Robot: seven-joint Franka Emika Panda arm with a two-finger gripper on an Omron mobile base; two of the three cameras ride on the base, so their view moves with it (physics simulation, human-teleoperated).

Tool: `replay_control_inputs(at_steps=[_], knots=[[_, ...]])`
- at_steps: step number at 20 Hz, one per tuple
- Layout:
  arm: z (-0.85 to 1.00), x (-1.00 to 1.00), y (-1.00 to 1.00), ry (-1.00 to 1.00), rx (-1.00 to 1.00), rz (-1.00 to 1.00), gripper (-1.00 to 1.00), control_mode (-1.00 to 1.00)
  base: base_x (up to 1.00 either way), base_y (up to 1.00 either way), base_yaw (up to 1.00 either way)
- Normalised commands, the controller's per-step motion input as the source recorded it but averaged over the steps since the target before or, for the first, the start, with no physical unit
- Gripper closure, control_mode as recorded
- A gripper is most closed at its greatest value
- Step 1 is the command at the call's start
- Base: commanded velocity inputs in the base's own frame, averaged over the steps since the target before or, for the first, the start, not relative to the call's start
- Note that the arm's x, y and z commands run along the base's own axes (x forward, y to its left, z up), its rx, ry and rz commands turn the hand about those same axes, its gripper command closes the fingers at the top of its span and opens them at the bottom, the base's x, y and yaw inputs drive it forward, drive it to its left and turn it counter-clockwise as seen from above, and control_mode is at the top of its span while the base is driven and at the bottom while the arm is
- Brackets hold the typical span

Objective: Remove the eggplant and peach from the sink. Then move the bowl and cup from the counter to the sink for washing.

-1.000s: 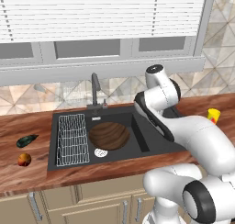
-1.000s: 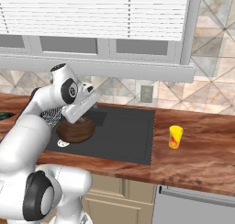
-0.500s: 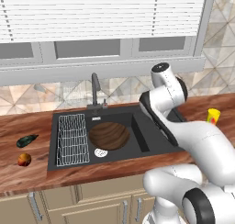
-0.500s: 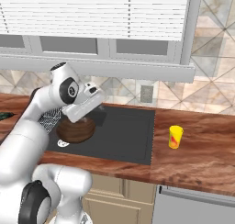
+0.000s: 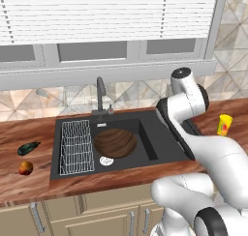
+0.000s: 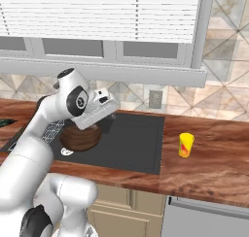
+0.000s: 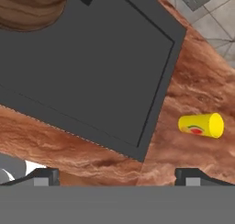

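Cup (image 7: 201, 125) upright on counter (image 7: 193, 94), ahead-right of wide-spread, empty end effector (image 7: 117, 175).

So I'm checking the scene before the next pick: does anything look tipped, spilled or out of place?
Nothing stands out. The cup stands upright on the counter right of the sink, the bowl sits level in the basin, and the eggplant and peach lie on the counter to the left. No spills.

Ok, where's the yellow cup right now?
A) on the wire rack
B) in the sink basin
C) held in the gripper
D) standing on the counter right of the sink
D: the cup stands upright on the wooden counter, apart from the sink.
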Motion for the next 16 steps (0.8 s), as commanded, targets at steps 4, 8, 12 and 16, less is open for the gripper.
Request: replay_control_inputs(at_steps=[4,8,12,16], knots=[[0.08,-0.01,-0.22,-0.04,0.10,-0.10,-1.00,-1.00,0.00,0.00,0.00],[0.12,0.00,-0.21,-0.04,0.12,-0.11,-1.00,-1.00,0.00,0.00,0.00],[0.14,-0.01,-0.19,-0.02,0.14,-0.13,-1.00,-1.00,0.00,0.00,0.00],[0.12,0.00,-0.21,-0.02,0.09,-0.12,-1.00,-1.00,0.00,0.00,0.00]])
